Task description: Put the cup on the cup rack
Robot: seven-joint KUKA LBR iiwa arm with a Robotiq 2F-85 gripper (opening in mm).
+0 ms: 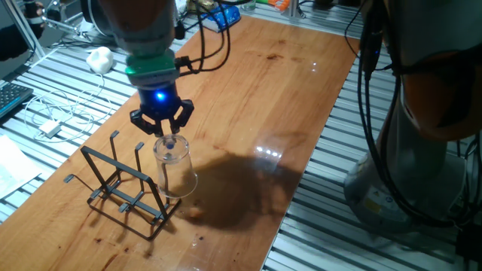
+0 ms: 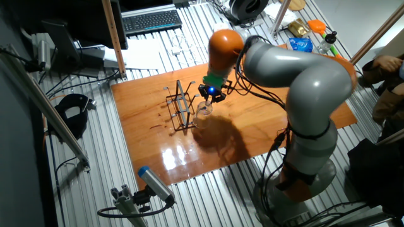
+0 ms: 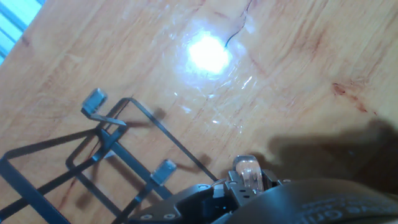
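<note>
The cup (image 1: pixel 175 169) is a clear tumbler held in my gripper at the right end of the cup rack (image 1: pixel 120 184), a black wire frame with upright prongs. My gripper (image 1: pixel 168 135) hangs straight above the cup, fingertips closed in on its top end. Through the glass I cannot tell whether a prong is inside the cup. In the other fixed view the gripper (image 2: pixel 211 98) is over the cup (image 2: pixel 203 112), beside the rack (image 2: pixel 180 107). In the hand view two prongs of the rack (image 3: pixel 124 140) show at lower left. A clear piece of the cup (image 3: pixel 245 171) sits at the fingertips.
The wooden table top (image 1: pixel 286 83) lies on a ribbed metal bench. A white cable and plug (image 1: pixel 49 126) lie left of the table, and a keyboard (image 2: pixel 151 20) lies beyond it. The robot's base (image 2: pixel 303 170) stands at the table's right edge. The table's left edge is close to the rack.
</note>
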